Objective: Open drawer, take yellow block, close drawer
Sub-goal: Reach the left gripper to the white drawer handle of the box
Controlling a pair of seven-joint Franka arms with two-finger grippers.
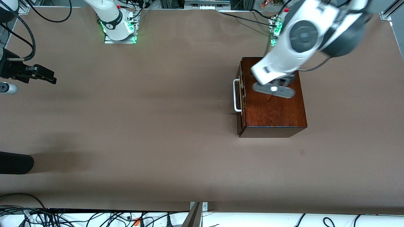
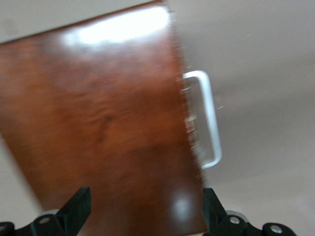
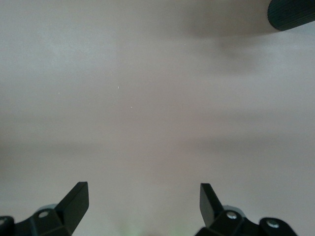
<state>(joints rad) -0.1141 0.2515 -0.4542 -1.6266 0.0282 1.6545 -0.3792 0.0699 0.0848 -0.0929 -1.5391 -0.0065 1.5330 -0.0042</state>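
Note:
The dark reddish-brown wooden box (image 1: 274,110) stands toward the left arm's end of the table. Its drawer (image 1: 241,94) looks pushed in, and its white U-shaped handle (image 1: 235,96) faces the right arm's end. My left gripper (image 1: 274,89) hovers over the box top, open and empty. In the left wrist view its fingers (image 2: 78,206) straddle the box top (image 2: 98,123), with the handle (image 2: 209,123) beside it. My right gripper (image 1: 47,77) waits at the right arm's end of the table, open and empty over bare table (image 3: 144,196). The yellow block is hidden.
A black rounded object (image 1: 15,162) pokes in at the table's edge at the right arm's end, nearer the front camera; it also shows in the right wrist view (image 3: 293,12). Cables (image 1: 94,217) lie along the front edge. Brown table (image 1: 157,126) spreads between the arms.

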